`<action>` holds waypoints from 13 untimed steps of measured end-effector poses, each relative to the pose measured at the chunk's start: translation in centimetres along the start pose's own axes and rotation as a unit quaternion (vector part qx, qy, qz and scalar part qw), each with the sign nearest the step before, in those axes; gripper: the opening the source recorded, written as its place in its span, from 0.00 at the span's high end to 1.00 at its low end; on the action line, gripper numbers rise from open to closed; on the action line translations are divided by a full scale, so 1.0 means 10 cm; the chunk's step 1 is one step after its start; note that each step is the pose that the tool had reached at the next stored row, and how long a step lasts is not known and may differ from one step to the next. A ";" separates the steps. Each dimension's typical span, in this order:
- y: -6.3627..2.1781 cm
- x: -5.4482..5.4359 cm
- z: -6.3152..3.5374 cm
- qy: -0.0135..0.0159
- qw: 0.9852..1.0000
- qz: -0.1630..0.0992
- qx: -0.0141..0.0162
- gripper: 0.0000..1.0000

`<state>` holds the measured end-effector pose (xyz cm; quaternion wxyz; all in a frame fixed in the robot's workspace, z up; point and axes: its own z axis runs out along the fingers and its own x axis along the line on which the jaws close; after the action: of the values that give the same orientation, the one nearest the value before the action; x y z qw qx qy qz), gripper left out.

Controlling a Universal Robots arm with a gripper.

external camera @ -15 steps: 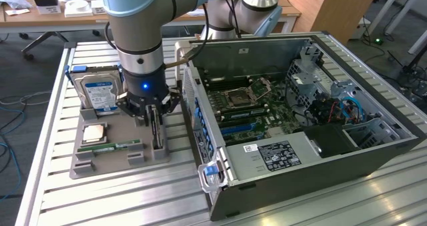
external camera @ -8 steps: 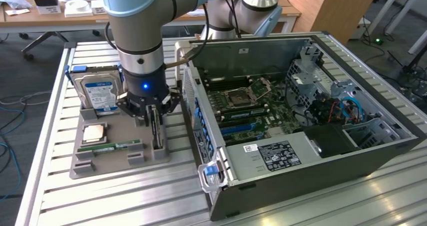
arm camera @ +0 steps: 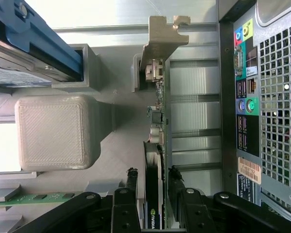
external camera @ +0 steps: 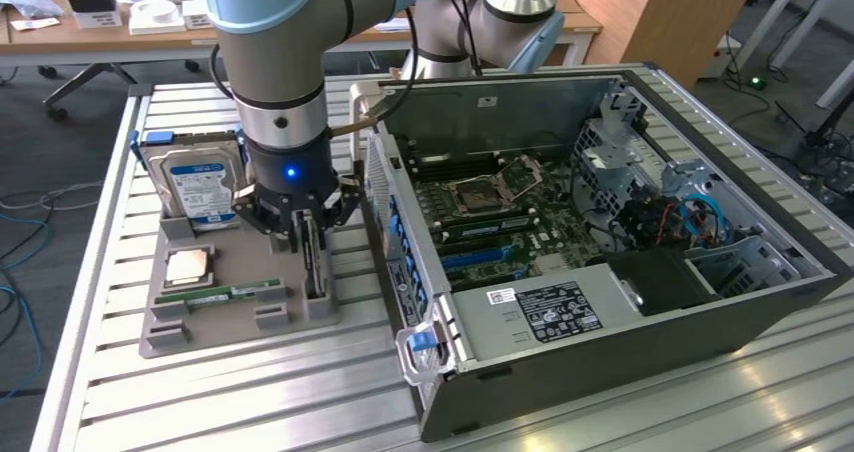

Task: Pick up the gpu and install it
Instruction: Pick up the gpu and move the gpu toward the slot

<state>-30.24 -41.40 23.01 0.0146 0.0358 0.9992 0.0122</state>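
Note:
The gpu (external camera: 312, 262) stands on edge in a slot of the grey holder tray (external camera: 227, 327), at the side nearest the computer case. My gripper (external camera: 310, 237) is lowered straight over it. In the wrist view the gripper (arm camera: 153, 172) has one black finger on each side of the gpu (arm camera: 154, 204), whose black cooler and green board edge run between them. A thin gap shows at each finger (arm camera: 131, 179), so the jaws stand open around the card. Its silver end bracket (arm camera: 162, 39) sticks out at the far end.
The tray also holds a hard drive (external camera: 200, 182) with a blue-white label, a processor chip (external camera: 187, 265) and a green memory stick (external camera: 220, 294). The open computer case (external camera: 747, 302) lies to the exterior view's right, motherboard (external camera: 494, 202) exposed. Its rear panel (arm camera: 262, 97) is close beside the gripper.

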 end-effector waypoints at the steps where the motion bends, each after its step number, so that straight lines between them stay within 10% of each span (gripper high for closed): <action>1: 0.000 0.00 0.000 0.000 1.000 0.000 0.000 0.61; 13: 0.000 0.00 0.000 0.000 1.000 0.000 0.000 0.69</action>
<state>-30.24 -41.40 23.01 0.0146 0.0358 0.9992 0.0122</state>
